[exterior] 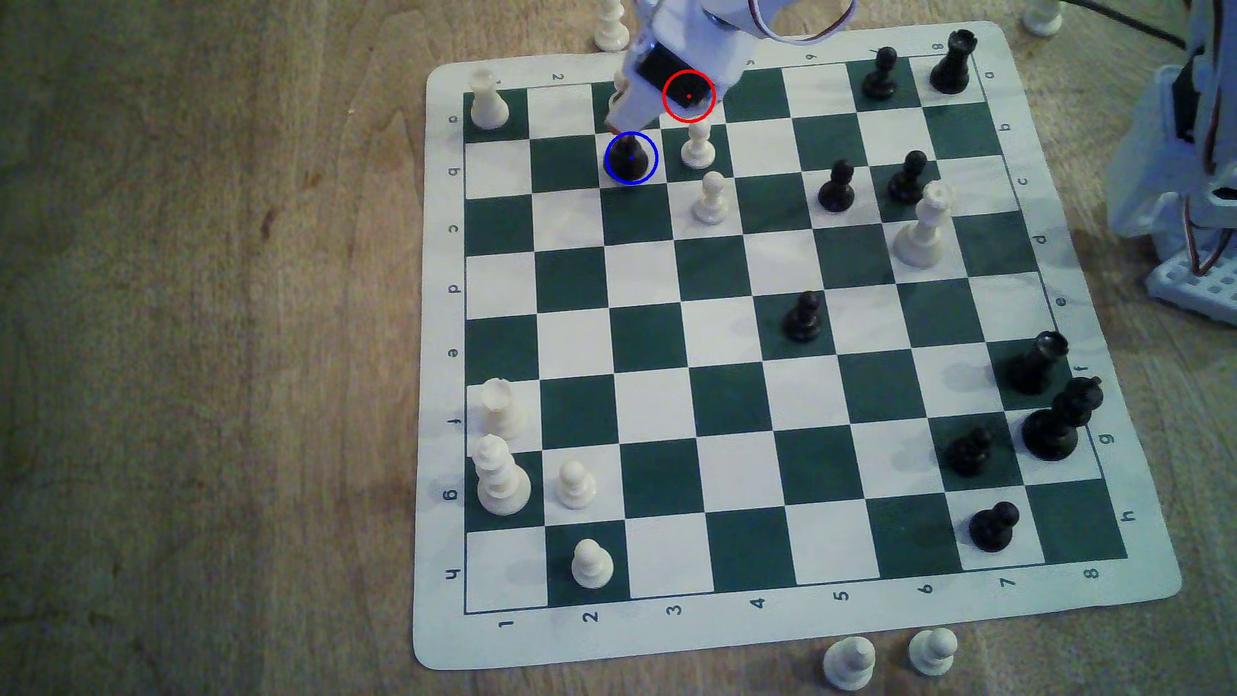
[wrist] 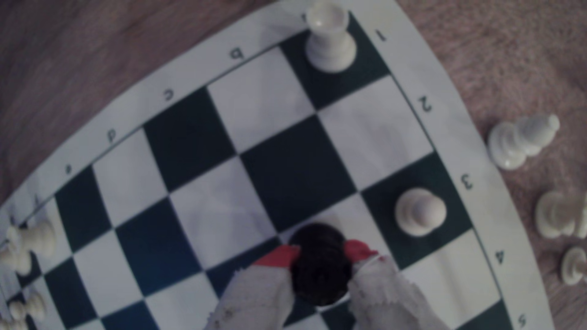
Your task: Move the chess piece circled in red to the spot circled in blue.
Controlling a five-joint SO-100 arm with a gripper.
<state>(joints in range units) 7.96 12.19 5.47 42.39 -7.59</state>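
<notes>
The end effector (wrist: 320, 254) pinches the black piece (exterior: 630, 155) between red-tipped fingers (wrist: 279, 255), standing it inside the blue ring (exterior: 631, 181) for placement.

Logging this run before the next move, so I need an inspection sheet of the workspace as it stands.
Surface: chess mat on wooden table.
Job's things: black piece stands inside blue ring; red ring overlaps the arm.
Clutter: white and black pieces across the board; white pawns off the mat.
Gripper: gripper, fingers either side of the black piece, touching it.
Cables: wires on the arm.
Surroundings: white arm base at the exterior view's right.
</notes>
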